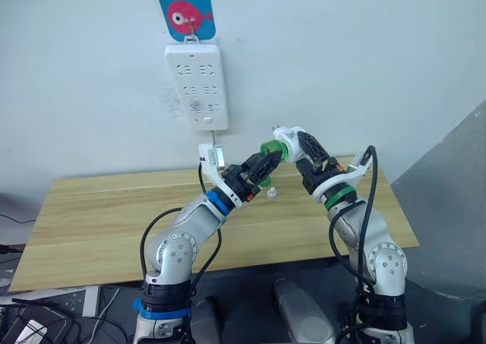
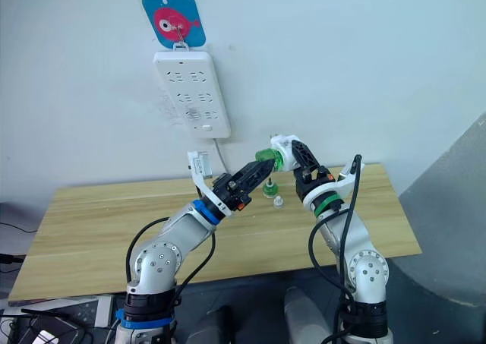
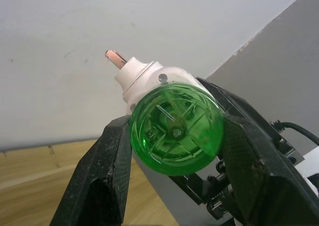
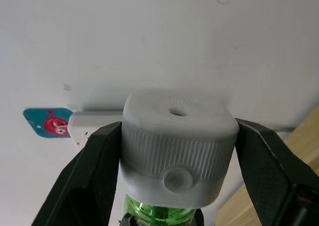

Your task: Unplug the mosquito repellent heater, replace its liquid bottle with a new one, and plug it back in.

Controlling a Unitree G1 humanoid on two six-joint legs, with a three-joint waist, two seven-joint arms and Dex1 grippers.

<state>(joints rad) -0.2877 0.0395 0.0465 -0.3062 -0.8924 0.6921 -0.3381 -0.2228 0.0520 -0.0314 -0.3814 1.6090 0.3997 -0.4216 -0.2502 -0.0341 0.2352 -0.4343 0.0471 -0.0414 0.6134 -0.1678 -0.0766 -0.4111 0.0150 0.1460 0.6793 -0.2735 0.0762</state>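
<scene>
- A white power strip [image 1: 197, 84] hangs on the wall below a blue card with a pink fish [image 1: 186, 11], above the left half of the wooden bench [image 1: 91, 215]; its sockets look unoccupied.
- The left tool [image 1: 266, 162] is raised above the bench, its two black fingers [image 3: 102, 171] clamped on the sides of a green liquid bottle [image 3: 175, 131].
- A small white cap-like piece [image 1: 272, 194] lies on the bench just below the two tools; in the right eye view a small green object [image 2: 269, 189] stands just beside it.
- The mosquito repellent heater [image 1: 289, 140] is held in the air above the bench, unplugged, with a metal prong [image 3: 116, 59] bare; the green bottle is joined to it.
- The right tool [image 4: 174, 151] grips the heater's white body between its fingers [image 4: 87, 176], facing the left tool.
</scene>
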